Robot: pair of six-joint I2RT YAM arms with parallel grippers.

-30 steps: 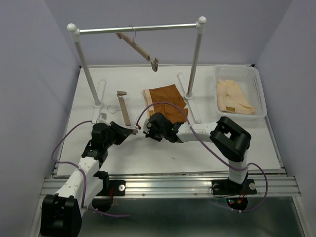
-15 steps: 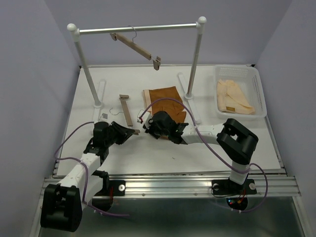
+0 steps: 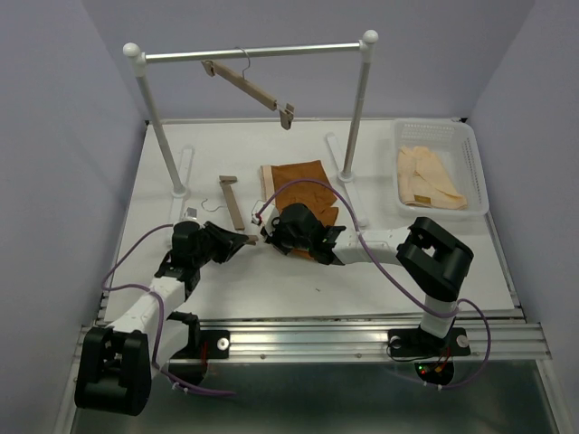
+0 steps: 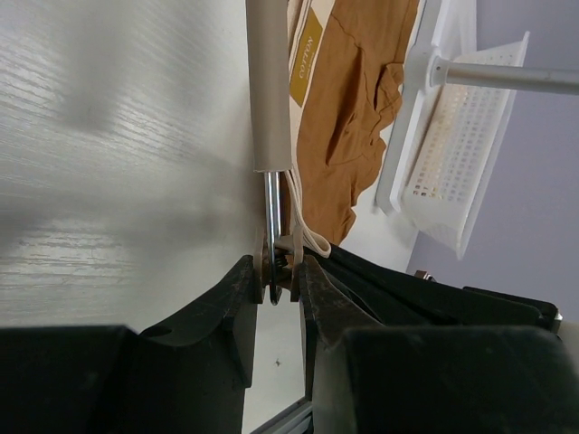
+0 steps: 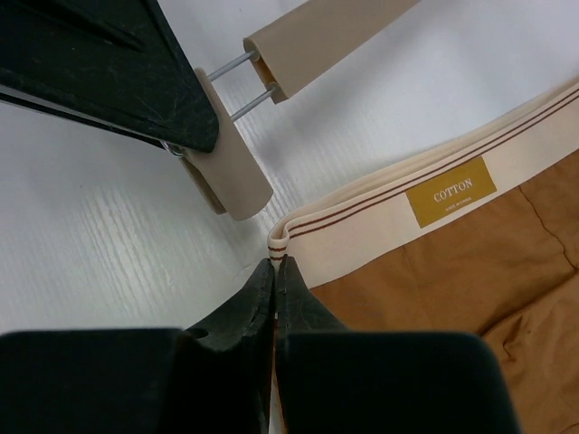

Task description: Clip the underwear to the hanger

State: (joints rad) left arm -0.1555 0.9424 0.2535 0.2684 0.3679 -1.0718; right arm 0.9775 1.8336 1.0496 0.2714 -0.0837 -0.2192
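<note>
Your right claw (image 5: 274, 271) pinches the underwear (image 5: 452, 262) by its waistband corner at mid-frame. The clip (image 5: 231, 172) of the hanger (image 5: 317, 36), squeezed in your left claw (image 4: 276, 271), lies just up-left of that corner.

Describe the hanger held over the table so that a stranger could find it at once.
Start at the steel rail on white posts at the back of the table. In front of it, left of the rust-brown underwear, the hanger is held with its near end raised off the white surface. Unlike the hanging hanger on the rail, its near clip is gripped by the left gripper.
</note>
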